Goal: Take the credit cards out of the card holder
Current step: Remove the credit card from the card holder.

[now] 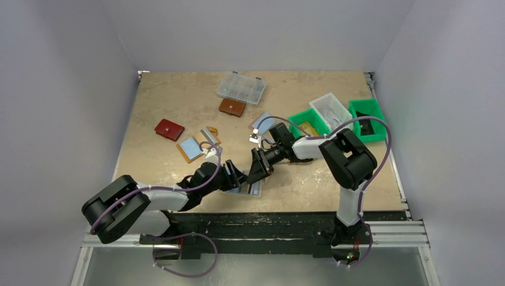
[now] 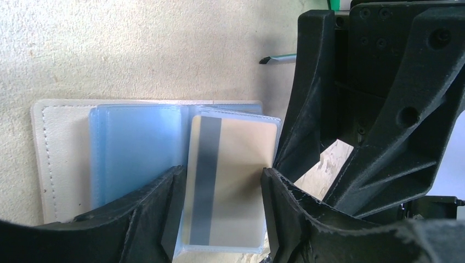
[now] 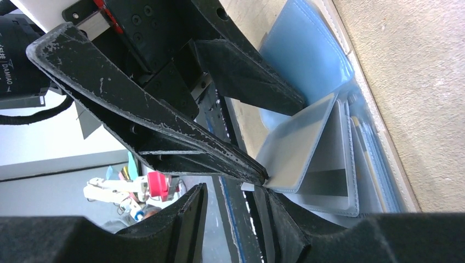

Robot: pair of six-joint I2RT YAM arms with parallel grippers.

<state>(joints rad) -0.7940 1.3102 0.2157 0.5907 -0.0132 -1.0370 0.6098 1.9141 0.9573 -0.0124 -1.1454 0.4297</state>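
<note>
A tan-edged card holder (image 1: 192, 148), pale blue and grey inside, lies open at mid-left, apart from both grippers. A second, cream-white holder (image 1: 253, 190) with pale blue sleeves (image 2: 137, 148) lies open at the near edge under both grippers. My left gripper (image 2: 225, 183) is open, its fingers either side of a sleeve that holds a beige card (image 2: 241, 159) with a grey stripe. In the right wrist view one left finger (image 3: 241, 159) touches the edge of a raised sleeve (image 3: 299, 142). My right gripper (image 3: 236, 211) is open and empty, right beside it.
A red wallet (image 1: 169, 129) and a brown wallet (image 1: 231, 107) lie further back. A clear plastic box (image 1: 241, 87) stands at the back. Green bins (image 1: 364, 113) and a white bin (image 1: 331, 107) stand at the right. Loose cards (image 1: 265, 123) lie mid-table. The table's near edge (image 1: 268, 208) is close.
</note>
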